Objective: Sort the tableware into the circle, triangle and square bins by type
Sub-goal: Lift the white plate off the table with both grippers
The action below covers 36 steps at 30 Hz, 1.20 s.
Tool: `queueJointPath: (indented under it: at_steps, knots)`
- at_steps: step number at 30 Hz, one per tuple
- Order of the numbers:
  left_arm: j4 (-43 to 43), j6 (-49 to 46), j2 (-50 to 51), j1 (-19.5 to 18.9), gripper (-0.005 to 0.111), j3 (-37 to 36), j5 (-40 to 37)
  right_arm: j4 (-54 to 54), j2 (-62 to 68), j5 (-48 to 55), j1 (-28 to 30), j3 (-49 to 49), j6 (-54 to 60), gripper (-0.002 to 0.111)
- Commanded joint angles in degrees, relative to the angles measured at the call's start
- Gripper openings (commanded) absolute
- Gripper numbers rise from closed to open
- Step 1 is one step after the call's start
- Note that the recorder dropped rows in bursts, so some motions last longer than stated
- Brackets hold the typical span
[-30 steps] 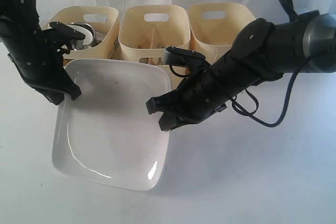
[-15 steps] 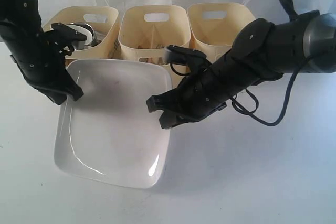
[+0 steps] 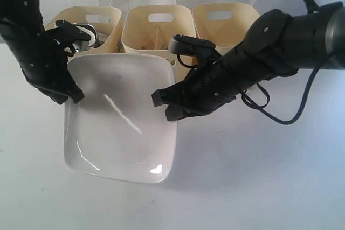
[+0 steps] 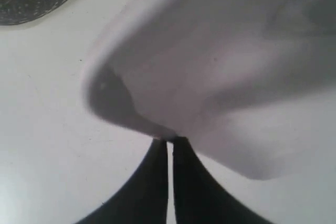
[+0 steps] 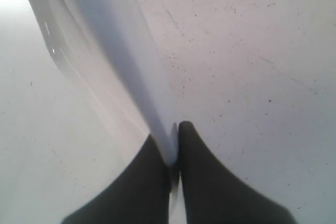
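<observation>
The large white square plate (image 3: pixel 118 117) sits at centre-left of the exterior frame, tilted with its face toward the camera, just in front of three cream bins (image 3: pixel 158 30). It is glossy, with rounded corners, a shallow raised rim and bright streaks of reflected light across its well. The left pincer (image 3: pixel 73 96) is clamped on the plate's left rim near the upper corner. The right pincer (image 3: pixel 164 107) is clamped on its right rim. Whether its lower edge touches the white worktop (image 3: pixel 259 176) cannot be told. The leftmost bin (image 3: pixel 105 20) holds steel ware (image 3: pixel 81 29).
</observation>
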<state>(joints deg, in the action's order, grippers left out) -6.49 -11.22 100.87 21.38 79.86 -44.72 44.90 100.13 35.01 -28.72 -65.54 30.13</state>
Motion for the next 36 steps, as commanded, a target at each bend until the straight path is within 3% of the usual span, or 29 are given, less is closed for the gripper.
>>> queueJointPath:
  at_steps: [1, 22, 31, 36]
  knots:
    - [29.04, -2.4, -1.26, 2.72, 0.0, -0.4, -0.32, 5.85, -1.8, -3.09, -1.22, -1.2, 0.89, 0.0]
    - [23.97, -2.27, -6.29, 2.72, 0.0, -0.4, -3.1, 2.6, -0.84, -3.44, -1.22, -1.2, -2.54, 0.0]
    - [12.88, 5.83, -15.35, 2.72, 0.0, -0.4, -3.24, -4.32, -7.93, -4.92, -0.85, -1.2, -7.82, 0.0]
    - [1.2, 14.09, -19.62, 2.72, 0.0, -0.4, -4.59, -11.79, -12.52, -6.17, -0.5, -1.2, -13.88, 0.0]
